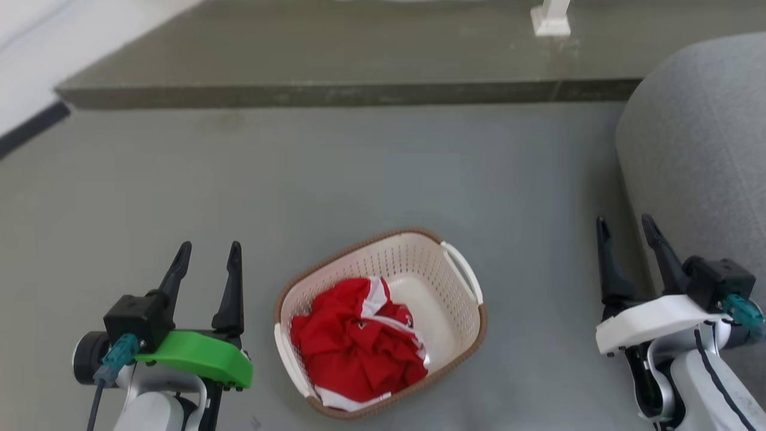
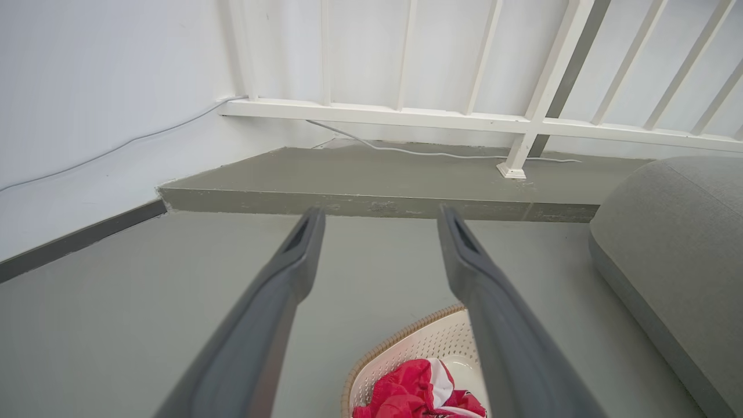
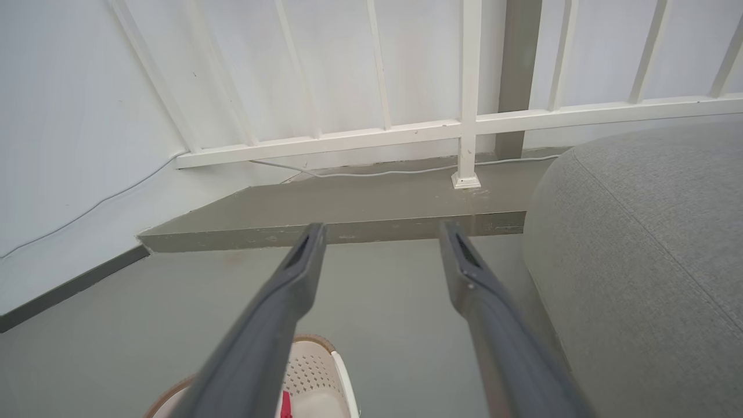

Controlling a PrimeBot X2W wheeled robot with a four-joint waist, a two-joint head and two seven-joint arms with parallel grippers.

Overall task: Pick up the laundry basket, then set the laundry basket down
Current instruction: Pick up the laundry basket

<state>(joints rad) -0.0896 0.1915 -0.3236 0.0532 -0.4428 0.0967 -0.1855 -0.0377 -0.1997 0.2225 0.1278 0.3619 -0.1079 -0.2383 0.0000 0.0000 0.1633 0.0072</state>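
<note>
laundry basket (image 1: 392,258): it is sitting on the grey floor (image 1: 359,173) between the two arms, turned at a slant and touching neither gripper.
contents: a crumpled red and white garment (image 1: 359,350) is lying in the near-left half, hiding much of the bottom; the far-right part of the bottom is showing bare.
handles: the white right handle (image 1: 464,270) is showing whole along the rim; the left handle (image 1: 291,359) is showing as a thin white strip beside the cloth.
left gripper (image 1: 210,246): it is hovering to the left of the basket, apart from it, with its fingers spread and nothing between them (a green cover (image 1: 197,356) is sitting on its wrist).
right gripper (image 1: 623,220): it is hovering to the right of the basket, close beside a grey cushion (image 1: 700,137), its fingers parted and gripping nothing.
left wrist view: the basket is peeking in at the bottom edge, cut off by the frame and partly hiding behind one dark finger (image 2: 499,325).
right wrist view: a corner of the basket is showing at the bottom edge, mostly hiding behind a finger (image 3: 261,337); a sliver of red is barely showing.
background: a raised step (image 1: 335,54) is running across beyond the floor, a white railing (image 2: 406,116) is standing on it, and a thin cable (image 2: 435,154) is trailing along its back.
cut off: the railing's top is running out of both wrist views, and the cushion's far side is running out of frame.
hard to tell: whether the cushion is touching the right arm.
</note>
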